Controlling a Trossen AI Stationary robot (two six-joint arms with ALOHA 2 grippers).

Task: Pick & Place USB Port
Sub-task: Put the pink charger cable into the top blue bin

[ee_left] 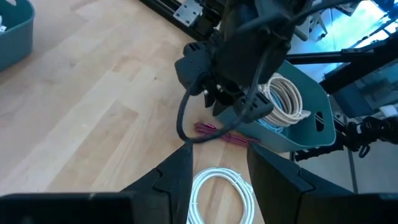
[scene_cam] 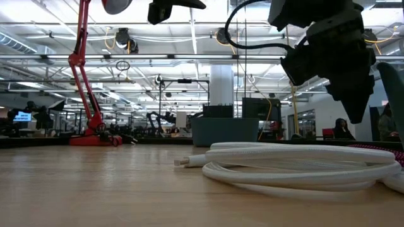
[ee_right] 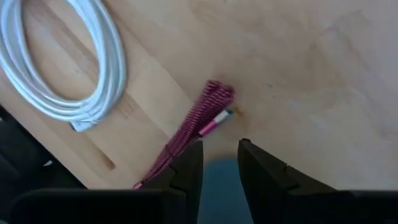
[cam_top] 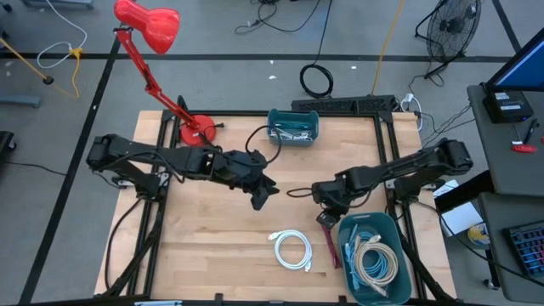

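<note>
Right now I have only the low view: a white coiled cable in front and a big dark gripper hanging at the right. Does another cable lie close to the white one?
Observer: Yes. A magenta braided cable lies flat on the table beside the white cable, not touching it.
Operator: Does the gripper hold something?
Observer: No. It is the right gripper, open and empty, above the plug end of the magenta cable.
Operator: Where could a cable go?
Observer: A teal bin that already holds coiled cables stands on the other side of the magenta cable from the white one.
</note>
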